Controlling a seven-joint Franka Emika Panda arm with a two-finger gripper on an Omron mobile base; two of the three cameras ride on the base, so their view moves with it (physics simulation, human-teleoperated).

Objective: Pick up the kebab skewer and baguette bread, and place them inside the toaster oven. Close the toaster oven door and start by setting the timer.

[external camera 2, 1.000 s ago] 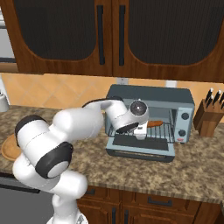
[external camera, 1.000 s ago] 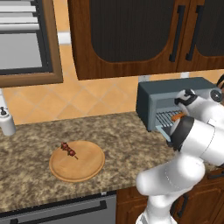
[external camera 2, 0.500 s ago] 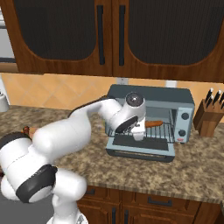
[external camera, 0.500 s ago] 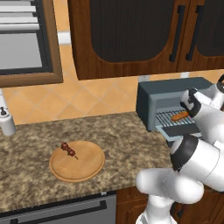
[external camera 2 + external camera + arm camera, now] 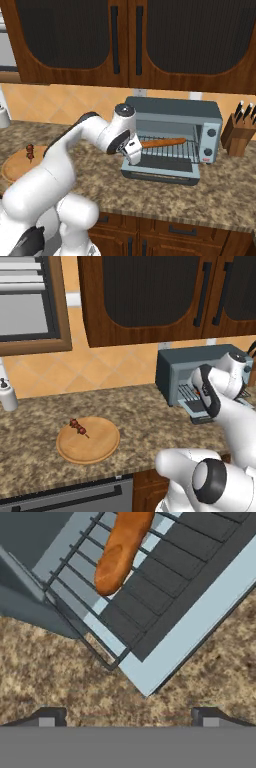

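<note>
My claw [image 5: 134, 154] hangs over the near left corner of the toaster oven [image 5: 172, 137], released and holding nothing; in the hand view the 2 fingertips [image 5: 49, 717] stand well apart with only granite tabletop [image 5: 60, 667] between them.

The baguette bread [image 5: 163, 142] lies on the wire rack [image 5: 107, 572], just ahead of my claw and apart from it, running lengthwise toward the knob side. Its near rounded end [image 5: 107, 579] sits about midway between the rack's front and back rails.

The toaster oven door [image 5: 160, 175] is dropped flat, right below and in front of my claw.

The kebab skewer [image 5: 78, 427] is far off behind my claw, on the round wooden plate [image 5: 88, 439], near that plate's far edge. By my judgement 1 of 2 items is placed; the skewer is next, then door and timer.

Risks from here:
- Pulling away low, my fingers could catch the open door or the rack's front rail and drag the rack outward, tipping the bread off.
- The skewer is thin and short; a grip off its middle could let it pivot or slip out.
- The bread's end, well back from the front rail, is unlikely to foul the door when closing.
</note>
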